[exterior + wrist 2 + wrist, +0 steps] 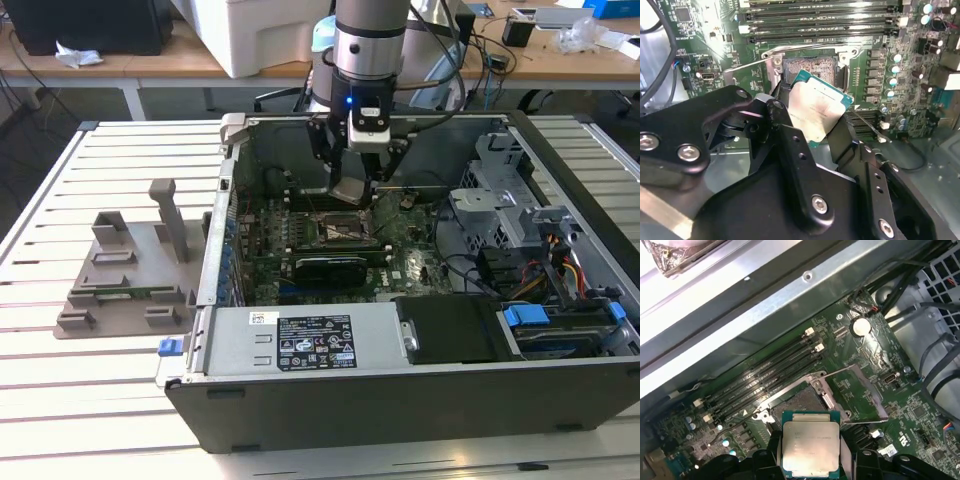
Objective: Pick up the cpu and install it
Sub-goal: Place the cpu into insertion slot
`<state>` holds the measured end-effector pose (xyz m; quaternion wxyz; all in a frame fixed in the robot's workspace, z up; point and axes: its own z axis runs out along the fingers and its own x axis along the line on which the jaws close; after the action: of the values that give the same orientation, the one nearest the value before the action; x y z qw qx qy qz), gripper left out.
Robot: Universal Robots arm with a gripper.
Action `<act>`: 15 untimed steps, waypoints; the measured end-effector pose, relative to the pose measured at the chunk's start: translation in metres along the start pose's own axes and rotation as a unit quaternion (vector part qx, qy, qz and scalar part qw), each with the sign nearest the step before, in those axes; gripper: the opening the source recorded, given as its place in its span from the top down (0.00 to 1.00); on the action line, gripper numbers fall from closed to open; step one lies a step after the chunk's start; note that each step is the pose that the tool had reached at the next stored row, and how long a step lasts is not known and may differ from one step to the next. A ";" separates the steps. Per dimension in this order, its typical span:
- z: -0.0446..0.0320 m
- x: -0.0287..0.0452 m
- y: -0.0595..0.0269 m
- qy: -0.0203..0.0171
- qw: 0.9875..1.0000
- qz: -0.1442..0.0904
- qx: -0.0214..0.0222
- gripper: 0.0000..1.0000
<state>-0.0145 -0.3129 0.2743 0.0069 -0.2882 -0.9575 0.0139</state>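
Tool (352,182), cpu (811,447) over case (380,405), slatted table (90,400)

The arm (370,40) hangs vertical, its gripper (354,182) pointing down, clamped on the cpu (350,192).

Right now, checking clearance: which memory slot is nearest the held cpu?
The memory slot bordering the metal frame of the open socket; the others lie beyond it, farther from the cpu.
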 end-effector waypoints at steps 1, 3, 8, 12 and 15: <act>0.0000 0.0000 0.0000 0.000 1.000 0.009 0.000 0.45; 0.0000 0.0000 0.0000 0.001 1.000 0.025 0.000 0.45; 0.0000 0.0000 0.0000 0.002 0.998 0.068 0.000 0.45; 0.0000 0.0000 0.0000 0.002 0.996 0.086 0.000 0.45; 0.0000 0.0000 0.0000 0.003 0.994 0.107 0.000 0.45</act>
<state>-0.0145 -0.3129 0.2742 0.0082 -0.3887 -0.9212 0.0134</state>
